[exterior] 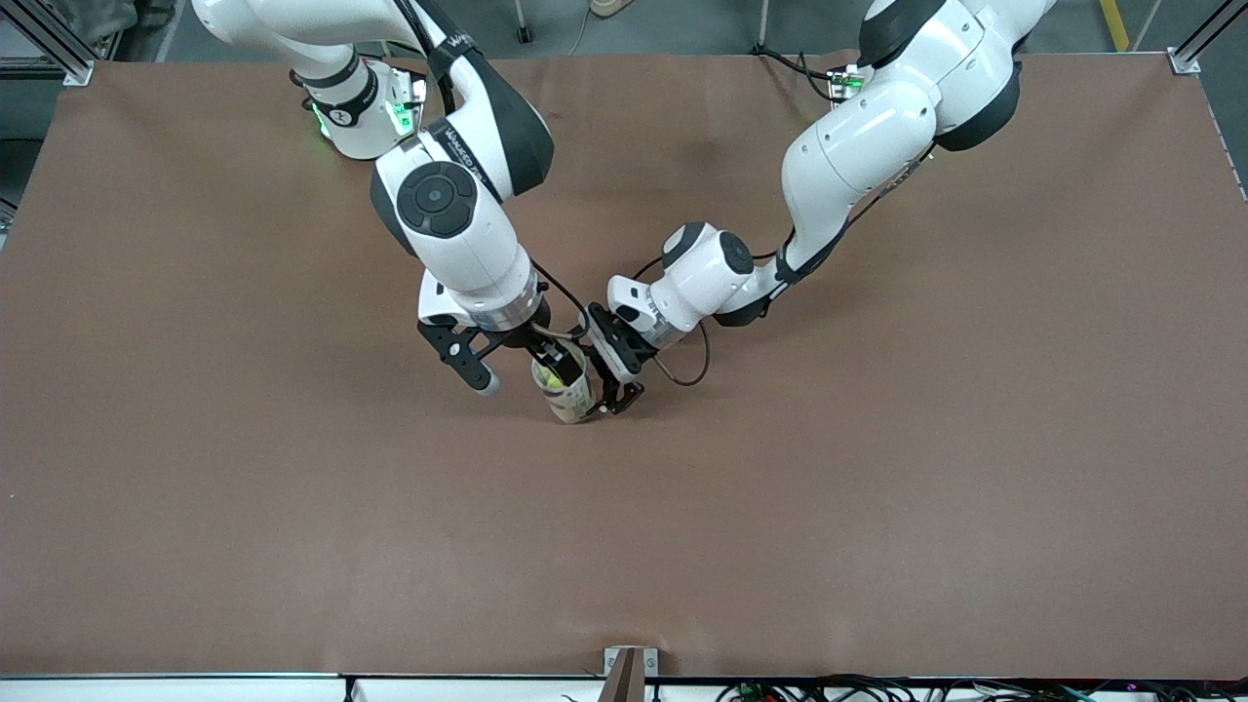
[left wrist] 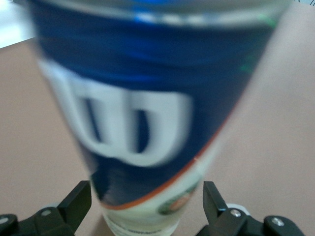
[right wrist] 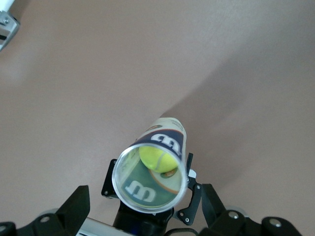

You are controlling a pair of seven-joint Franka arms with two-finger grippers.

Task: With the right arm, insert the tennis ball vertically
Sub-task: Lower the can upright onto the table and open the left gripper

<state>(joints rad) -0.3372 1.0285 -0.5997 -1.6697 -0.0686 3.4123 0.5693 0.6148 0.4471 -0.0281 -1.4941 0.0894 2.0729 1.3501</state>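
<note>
You are looking at a yellow-green tennis ball [right wrist: 156, 158] that is sitting down inside a clear tube can [exterior: 565, 387], fuzzy and bright against the can's inner wall. The can is standing upright on the brown counter [exterior: 877, 507], near its middle, with its mouth open to the top; a dark blue label with a big white letter mark is wrapping its upper part, an orange line is edging the label below, and the lower part is showing pale (the left wrist view is showing that label very close and smeared). Nothing else is showing inside the can besides the ball. Your right gripper [exterior: 517, 369] is hanging just over the can's mouth with its fingers spread wide and holding nothing; one finger is reaching down beside the can toward the right arm's end of the counter. Your left gripper [exterior: 616, 390] is sitting low at the can's base, its fingers standing wide on either side of the can; whether they are pressing it you cannot tell.
</note>
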